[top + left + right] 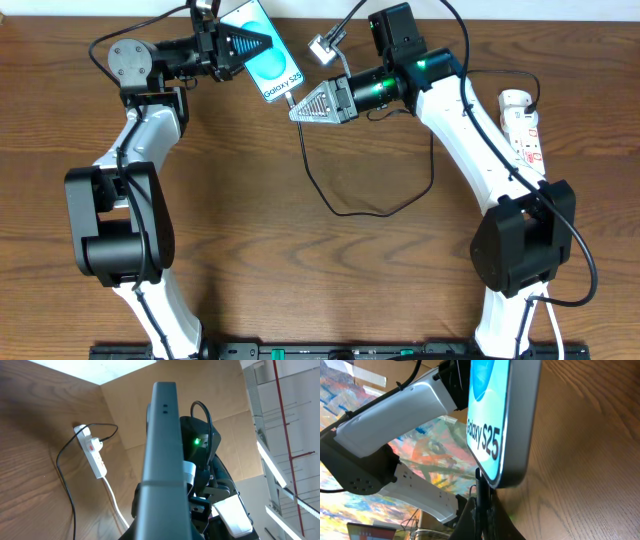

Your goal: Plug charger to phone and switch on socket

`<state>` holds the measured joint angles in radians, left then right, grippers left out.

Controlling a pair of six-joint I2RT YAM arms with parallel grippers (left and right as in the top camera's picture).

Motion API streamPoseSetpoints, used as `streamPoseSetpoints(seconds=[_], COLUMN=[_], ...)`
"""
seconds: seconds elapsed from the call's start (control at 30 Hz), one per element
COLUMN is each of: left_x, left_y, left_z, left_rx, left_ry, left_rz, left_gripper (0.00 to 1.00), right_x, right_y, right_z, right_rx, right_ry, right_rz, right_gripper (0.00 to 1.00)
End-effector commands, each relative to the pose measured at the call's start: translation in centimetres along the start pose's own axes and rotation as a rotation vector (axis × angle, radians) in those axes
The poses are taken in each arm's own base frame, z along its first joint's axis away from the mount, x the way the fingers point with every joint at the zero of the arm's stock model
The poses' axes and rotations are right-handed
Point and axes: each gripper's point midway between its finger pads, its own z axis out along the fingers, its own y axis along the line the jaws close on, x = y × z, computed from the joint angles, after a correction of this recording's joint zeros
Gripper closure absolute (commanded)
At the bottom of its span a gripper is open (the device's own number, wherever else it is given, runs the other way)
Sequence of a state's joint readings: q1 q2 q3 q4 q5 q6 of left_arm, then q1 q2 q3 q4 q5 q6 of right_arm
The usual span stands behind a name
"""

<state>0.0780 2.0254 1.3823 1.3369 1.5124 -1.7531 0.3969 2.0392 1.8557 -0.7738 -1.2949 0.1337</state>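
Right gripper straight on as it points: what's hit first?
The phone, its bottom edge close ahead of the right gripper; the charger tip it carries would likely touch first. Depth unclear.

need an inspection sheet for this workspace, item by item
surface: wooden table, brown grain
job's things: phone held up, screen lit; charger tip at phone's bottom edge, seating unclear; socket at right edge, switch unreadable
clutter: nothing seen
grippers: left gripper shut on phone; right gripper shut on charger tip
cables: charger loops across table to socket; white cord leaves socket; robot cables above arms
surroundings: cardboard backing; colourful mural
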Motion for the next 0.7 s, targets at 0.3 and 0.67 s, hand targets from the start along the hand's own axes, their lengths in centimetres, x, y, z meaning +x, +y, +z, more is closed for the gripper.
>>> streamPoseSetpoints(seconds=[0.3, 0.67], left_x=[-0.1, 0.8], left_y=[-1.1, -0.9], left_z=[0.6, 0.8], left_rx=[0.012, 0.003], left_ry=[0.0, 0.053], left_rz=[0.06, 0.071], left_gripper=[0.92, 0.93], right_x=[0.1, 0.1], right_y=[-0.3, -0.2], right_z=[0.0, 0.0], right_rx=[-0.019, -0.026], right_ry=[0.003, 0.002], right_rz=[0.013, 0.01], right_gripper=[0.99, 0.99])
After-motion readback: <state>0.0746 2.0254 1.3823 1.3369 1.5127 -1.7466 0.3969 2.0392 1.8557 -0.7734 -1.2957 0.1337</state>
